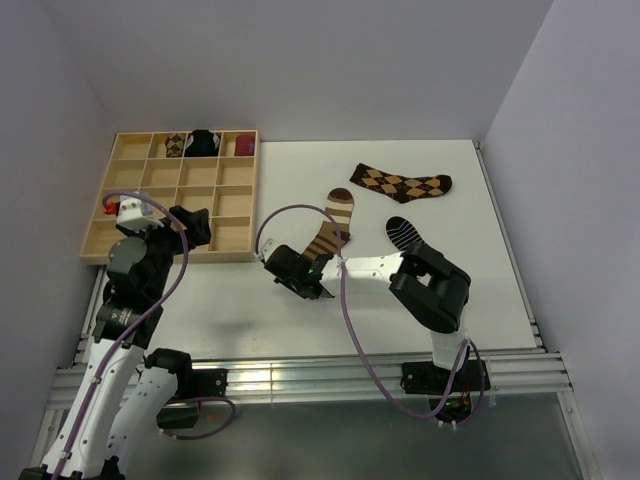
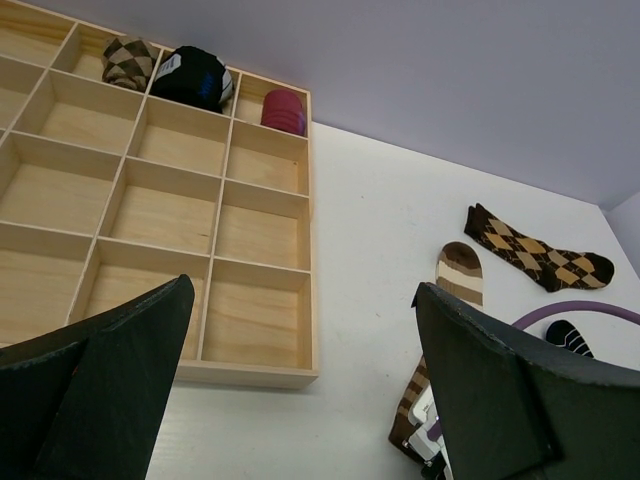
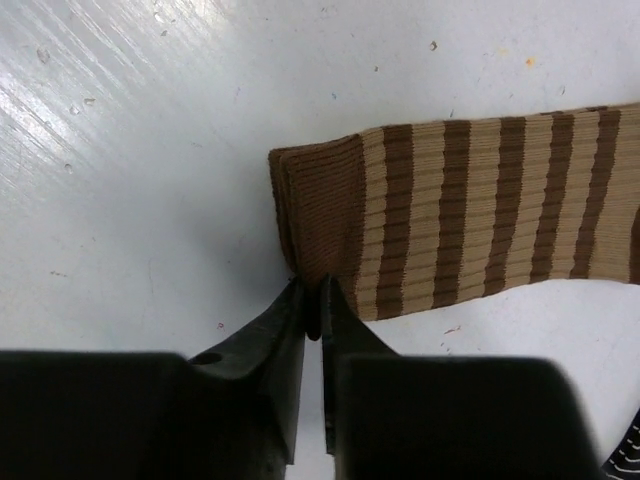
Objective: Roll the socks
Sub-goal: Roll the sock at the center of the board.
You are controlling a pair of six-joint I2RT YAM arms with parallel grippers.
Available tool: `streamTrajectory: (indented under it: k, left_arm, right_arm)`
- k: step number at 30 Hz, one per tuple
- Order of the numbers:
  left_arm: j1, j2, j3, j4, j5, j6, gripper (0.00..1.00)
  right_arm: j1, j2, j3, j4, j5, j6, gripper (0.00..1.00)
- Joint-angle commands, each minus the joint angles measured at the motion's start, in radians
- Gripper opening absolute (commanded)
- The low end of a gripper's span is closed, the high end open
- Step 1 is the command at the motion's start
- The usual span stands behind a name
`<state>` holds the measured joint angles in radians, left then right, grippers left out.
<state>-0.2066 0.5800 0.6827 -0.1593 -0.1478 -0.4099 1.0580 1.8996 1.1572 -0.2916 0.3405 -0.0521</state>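
Right wrist: right tool point(image 3: 312, 300) jaws nearly together, nipping a corner of the striped sock point(image 3: 480, 210) cuff. Sock flat on scuffed white table point(image 3: 150, 150). Step, judged: gripping the cuff to start the first roll. Next: turn the cuff over toward the toe without losing the thin hold.

Top external: striped sock mid-table. Argyle sock point(image 1: 402, 183) near far edge, black sock point(image 1: 403, 232) right of centre, both flat.

Left wrist: left tool point(image 2: 302, 290) jaws wide apart, empty, above tray point(image 2: 262, 372) at far left corner. Plain pale walls.
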Motion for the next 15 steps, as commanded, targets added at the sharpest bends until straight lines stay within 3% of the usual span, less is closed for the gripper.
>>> streamTrajectory:
  k: [1, 4, 15]
  left_arm:
    - [-0.004, 0.006, 0.005, 0.032, -0.004, -0.013, 0.99]
    - [-0.004, 0.029, 0.037, -0.006, 0.014, -0.030, 0.99]
    - [-0.004, 0.162, 0.114, -0.167, 0.117, -0.127, 0.99]
  right_arm:
    - [0.003, 0.047, -0.008, -0.038, -0.020, 0.015, 0.08]
    - [0.003, 0.033, -0.007, -0.026, -0.061, 0.020, 0.00]
    - [-0.081, -0.017, 0.044, 0.016, -0.372, 0.070, 0.00]
